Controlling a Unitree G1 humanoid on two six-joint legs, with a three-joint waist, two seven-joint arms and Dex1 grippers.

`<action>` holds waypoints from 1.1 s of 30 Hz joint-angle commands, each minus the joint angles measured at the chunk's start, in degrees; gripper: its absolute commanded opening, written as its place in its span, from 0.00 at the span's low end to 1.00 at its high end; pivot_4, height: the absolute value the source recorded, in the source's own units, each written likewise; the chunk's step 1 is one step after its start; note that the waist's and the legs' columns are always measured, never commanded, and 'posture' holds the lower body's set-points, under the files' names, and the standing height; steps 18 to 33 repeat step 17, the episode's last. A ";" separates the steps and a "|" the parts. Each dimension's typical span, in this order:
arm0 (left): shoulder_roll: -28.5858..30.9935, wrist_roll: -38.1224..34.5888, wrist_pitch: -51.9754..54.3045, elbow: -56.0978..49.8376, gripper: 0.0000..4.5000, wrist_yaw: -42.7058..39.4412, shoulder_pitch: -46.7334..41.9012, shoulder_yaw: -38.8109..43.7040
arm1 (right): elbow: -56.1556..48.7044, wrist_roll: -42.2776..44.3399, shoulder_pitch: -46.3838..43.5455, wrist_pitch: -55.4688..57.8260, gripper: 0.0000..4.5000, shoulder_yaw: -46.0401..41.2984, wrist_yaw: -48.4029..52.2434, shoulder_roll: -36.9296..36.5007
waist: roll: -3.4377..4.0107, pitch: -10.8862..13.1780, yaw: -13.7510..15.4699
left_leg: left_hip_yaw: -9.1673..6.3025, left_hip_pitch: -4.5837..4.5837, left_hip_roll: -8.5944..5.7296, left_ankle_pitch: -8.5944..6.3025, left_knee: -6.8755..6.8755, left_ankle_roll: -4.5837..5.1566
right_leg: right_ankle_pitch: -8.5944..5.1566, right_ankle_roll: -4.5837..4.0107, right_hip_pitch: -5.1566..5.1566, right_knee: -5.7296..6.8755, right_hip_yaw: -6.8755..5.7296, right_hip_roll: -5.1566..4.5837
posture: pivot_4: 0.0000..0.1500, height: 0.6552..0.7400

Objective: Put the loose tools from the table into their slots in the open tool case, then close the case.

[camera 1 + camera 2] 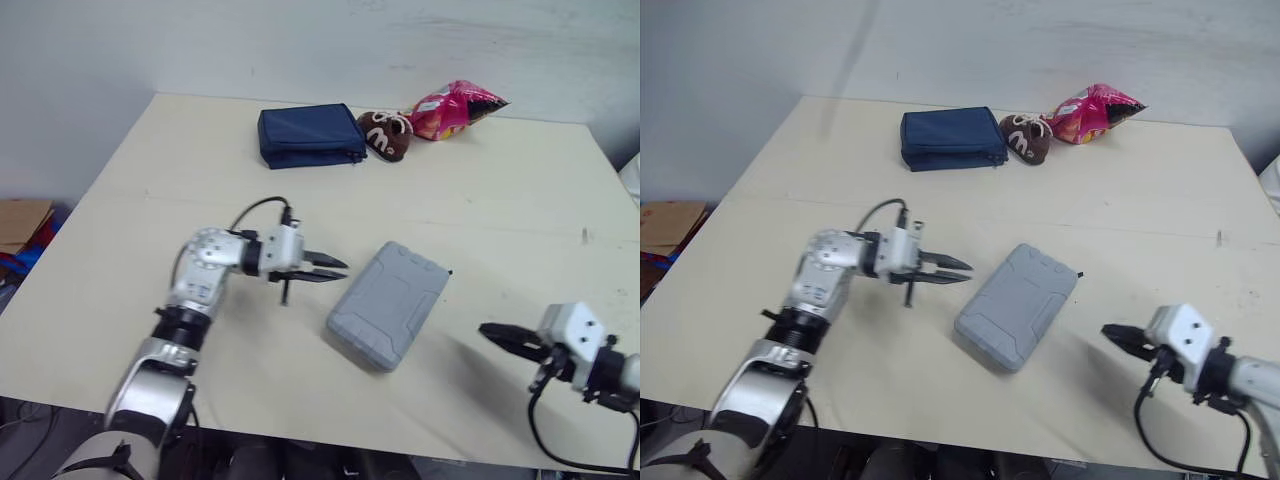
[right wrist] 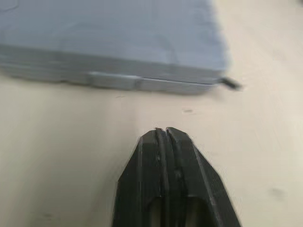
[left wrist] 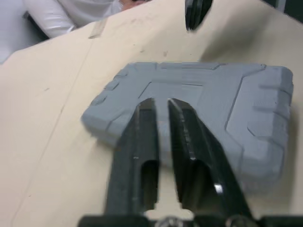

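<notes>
On table point(image 1: 500, 180) | tool case point(image 1: 388, 305) (closed) | left end effector point(image 1: 342, 270) beside, seemingly ajar

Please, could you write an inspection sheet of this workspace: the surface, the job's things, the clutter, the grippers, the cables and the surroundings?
Surface: pale table, flat top.
Job's things: grey tool case lies flat and shut near the middle; loose tools: nothing seen.
Clutter: blue pouch, brown bag and pink snack bag in a row at the far side.
Grippers: left gripper beside the case's left side, fingers slightly apart, holding nothing; right gripper to the case's right, apart from it, shut and empty.
Cables: left black cable loops over the left wrist; right black cable hangs under the right wrist.
Surroundings: white wall behind; cardboard on the floor at the left.
</notes>
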 commanded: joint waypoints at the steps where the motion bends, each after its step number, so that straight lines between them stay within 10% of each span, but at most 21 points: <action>1: 6.99 -1.52 6.95 -4.43 0.57 1.60 3.96 5.17 | 0.86 0.19 0.75 -3.08 0.45 -5.25 2.00 -2.12 | 0.00 0.03 0.05 | 0.00 0.02 0.00 -0.02 -0.01 0.01 | -0.02 0.02 0.01 -0.01 0.00 -0.01 | 1.00 1.00; 6: 17.12 1.94 8.25 -1.55 1.00 8.79 13.54 12.56 | 6.60 1.49 -2.17 -11.39 0.99 -8.30 7.42 -4.61 | 0.00 0.39 -0.26 | 0.06 0.06 0.00 -0.11 0.00 0.09 | -0.04 0.00 0.01 -0.02 -0.02 -0.09 | 1.00 1.00; 33: 17.63 1.32 2.91 -1.60 1.00 12.87 17.71 16.36 | 10.83 0.53 -5.64 -13.40 0.99 -6.29 5.05 -2.37 | -0.14 0.57 1.50 | 0.07 -0.02 -0.07 -0.42 0.11 0.27 | -0.04 -0.02 0.03 -0.05 -0.15 -0.30 | 1.00 1.00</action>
